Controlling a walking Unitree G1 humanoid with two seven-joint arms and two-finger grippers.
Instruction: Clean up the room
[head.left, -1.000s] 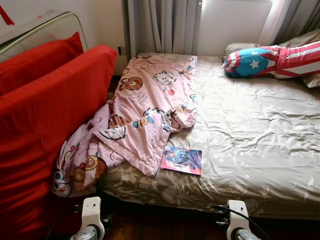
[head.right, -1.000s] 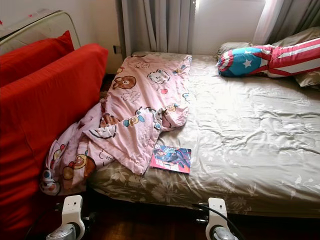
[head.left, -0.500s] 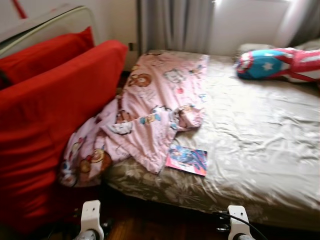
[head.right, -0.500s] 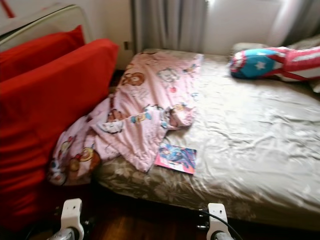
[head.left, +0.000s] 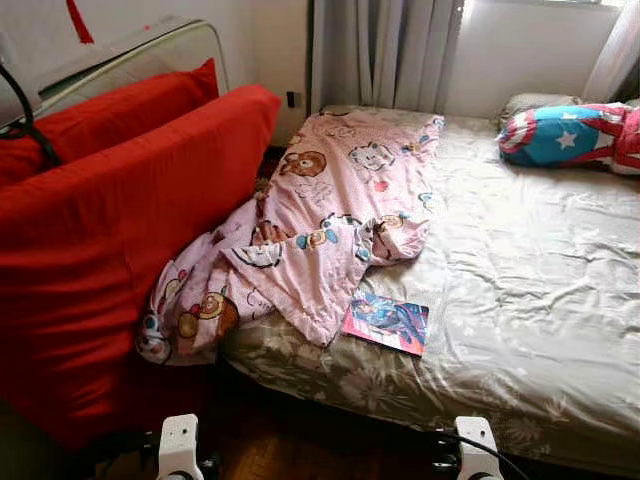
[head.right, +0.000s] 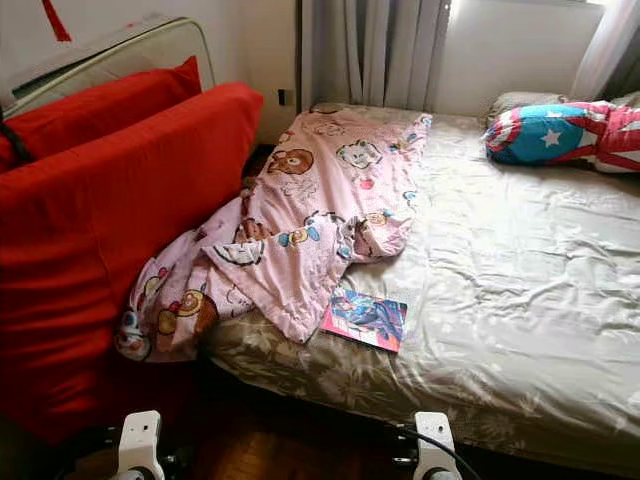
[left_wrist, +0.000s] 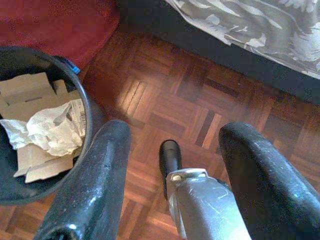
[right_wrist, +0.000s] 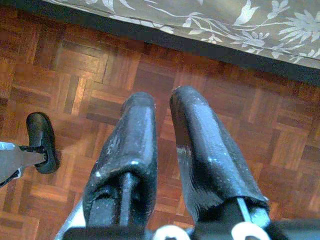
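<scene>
We stood at the foot of a bed (head.left: 540, 290) covered in a pale, flower-printed sheet. A pink cartoon-print blanket (head.left: 330, 220) lay along the bed's left side, its long axis running from the far curtain end toward us, with its near end bunched and spilling off the edge against a red cushion (head.left: 120, 250) that leaned upright beside the bed. Just beside the blanket's near corner, a colourful magazine (head.left: 387, 322) lay flat near the front edge of the bed, its longer side roughly parallel to that edge. A star-and-stripes pillow (head.left: 575, 135) rested at the far right of the mattress, lengthwise across the bed. Grey curtains (head.left: 385, 50) hung behind.

Our left gripper (left_wrist: 175, 150) hung low over the wooden parquet floor (left_wrist: 165, 90), fingers spread well apart and holding nothing, near a dark bin (left_wrist: 30, 125) with crumpled paper and cardboard in it. Our right gripper (right_wrist: 162, 120) also hung over the parquet, its fingers drawn nearly together with just a slim gap, empty, near the bed's draped edge.
</scene>
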